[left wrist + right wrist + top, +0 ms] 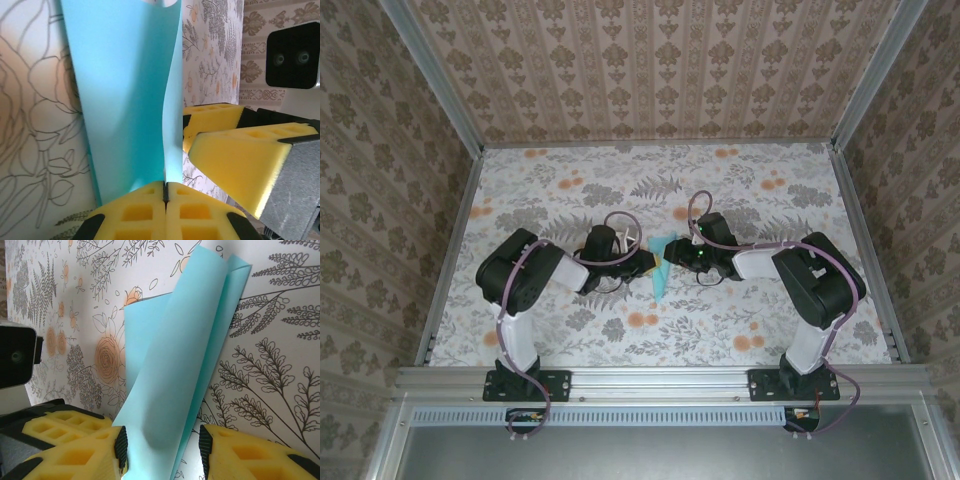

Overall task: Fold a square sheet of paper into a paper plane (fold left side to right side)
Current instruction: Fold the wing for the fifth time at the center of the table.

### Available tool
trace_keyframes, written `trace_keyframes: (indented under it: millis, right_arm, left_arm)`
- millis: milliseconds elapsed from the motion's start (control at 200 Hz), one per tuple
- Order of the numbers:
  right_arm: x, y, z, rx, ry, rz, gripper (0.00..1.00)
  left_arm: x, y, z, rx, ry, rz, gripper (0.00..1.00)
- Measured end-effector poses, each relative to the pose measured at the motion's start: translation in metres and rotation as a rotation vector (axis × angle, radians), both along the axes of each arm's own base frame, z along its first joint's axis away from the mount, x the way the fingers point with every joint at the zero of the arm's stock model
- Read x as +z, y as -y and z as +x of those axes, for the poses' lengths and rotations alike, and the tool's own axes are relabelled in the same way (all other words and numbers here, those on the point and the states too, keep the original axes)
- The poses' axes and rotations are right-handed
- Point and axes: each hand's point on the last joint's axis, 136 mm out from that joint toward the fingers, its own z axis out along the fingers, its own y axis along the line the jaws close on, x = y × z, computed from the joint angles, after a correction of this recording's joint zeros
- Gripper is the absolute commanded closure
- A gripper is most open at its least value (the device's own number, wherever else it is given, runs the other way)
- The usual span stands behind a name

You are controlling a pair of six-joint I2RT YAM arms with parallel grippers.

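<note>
The left pincer [165, 192] is clenched on the folded sheet of paper [125, 100], whose gripped edge is hidden between the pads [135, 212]. The right pincer [161, 447] is released, straddling it.

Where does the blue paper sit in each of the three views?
Top external: blue paper at table centre.
Left wrist: upper centre, pinched in the shut left claw.
Right wrist: centre, between the parted pads of the right claw.
Shared landmark: floral table cover.

Paper sheet [662, 270]: plain turquoise, part-folded into a narrow pointed strip. Top layers curl up loose and rounded, not creased flat. Lies mid-bench [720, 330], long axis running near-to-far.
</note>
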Motion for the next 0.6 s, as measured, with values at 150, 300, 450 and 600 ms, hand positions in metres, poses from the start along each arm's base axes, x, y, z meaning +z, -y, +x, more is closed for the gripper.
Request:
trace_keyframes:
  millis: [150,300,450,600]
  right_arm:
    - [0.001,0.000,0.000,0.001,0.001,0.001,0.51]
    - [0.004,0.001,0.000,0.002,0.005,0.003,0.44]
    - [0.010,0.005,0.001,-0.004,0.010,0.000,0.35]
    - [0.017,0.004,0.007,-0.013,0.013,0.008,0.26]
  left_arm:
    - [0.004,0.000,0.006,-0.003,0.026,0.000,1.00]
    - [0.008,0.000,0.012,-0.012,0.059,-0.001,1.00]
    - [0.002,-0.004,0.012,-0.018,0.052,0.021,1.00]
    - [0.001,-0.006,0.012,-0.019,0.051,0.026,1.00]
